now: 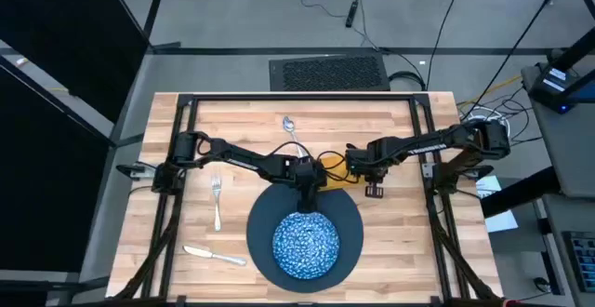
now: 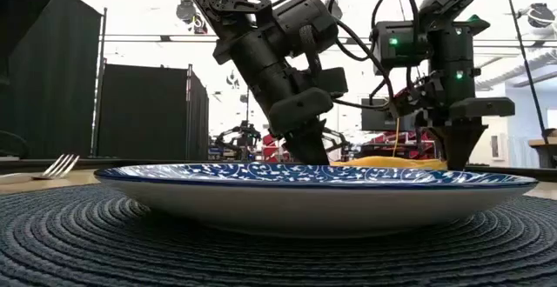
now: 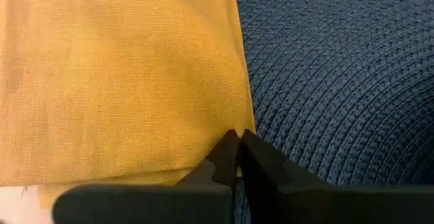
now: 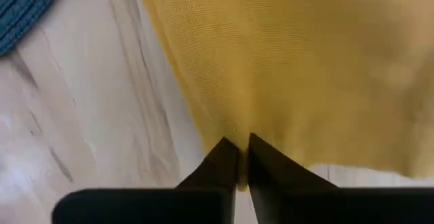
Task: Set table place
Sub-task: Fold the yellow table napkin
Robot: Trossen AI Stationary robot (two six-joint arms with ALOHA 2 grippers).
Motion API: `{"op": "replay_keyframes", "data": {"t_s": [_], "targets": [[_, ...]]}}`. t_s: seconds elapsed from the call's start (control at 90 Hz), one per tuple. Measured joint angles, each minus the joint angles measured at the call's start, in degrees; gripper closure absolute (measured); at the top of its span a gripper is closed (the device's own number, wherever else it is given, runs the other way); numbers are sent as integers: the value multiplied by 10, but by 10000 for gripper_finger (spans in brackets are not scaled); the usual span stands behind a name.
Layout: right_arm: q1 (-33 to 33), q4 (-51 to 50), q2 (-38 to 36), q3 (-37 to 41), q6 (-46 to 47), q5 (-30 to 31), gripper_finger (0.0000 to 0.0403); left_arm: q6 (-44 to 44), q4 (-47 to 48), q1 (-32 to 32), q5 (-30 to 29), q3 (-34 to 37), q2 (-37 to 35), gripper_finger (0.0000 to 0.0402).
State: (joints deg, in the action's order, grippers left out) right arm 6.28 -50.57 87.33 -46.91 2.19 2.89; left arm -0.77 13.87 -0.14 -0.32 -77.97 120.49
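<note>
Napkin [image 3: 122, 81] pinched by left end effector [image 3: 239, 139] and right end effector [image 4: 243, 146].

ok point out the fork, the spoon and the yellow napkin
fork [image 1: 216, 195]: high view, on its handle.
spoon [image 1: 289, 124]: high view, on its bowl.
yellow napkin [image 3: 122, 75]: left wrist view, on the flat middle of the cloth.

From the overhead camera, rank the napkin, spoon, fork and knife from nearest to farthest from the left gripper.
Measured from the left gripper, which pinches the napkin's edge by the mat:
1. Napkin: in its grip, at the table's middle.
2. Spoon: just beyond it, toward the table's far edge.
3. Fork: out on the left side.
4. Knife: front left, near the table's near edge.
</note>
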Motion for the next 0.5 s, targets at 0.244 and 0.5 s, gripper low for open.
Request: {"op": "replay_keyframes", "data": {"t_s": [0.244, 0.5], "targets": [[0, -52, 0, -23, 0, -48, 394, 0, 0, 0, 0, 0, 0, 402], [4, -42, 0, -23, 0, -8, 329, -1, 2, 0, 1, 0, 0, 402]]}}
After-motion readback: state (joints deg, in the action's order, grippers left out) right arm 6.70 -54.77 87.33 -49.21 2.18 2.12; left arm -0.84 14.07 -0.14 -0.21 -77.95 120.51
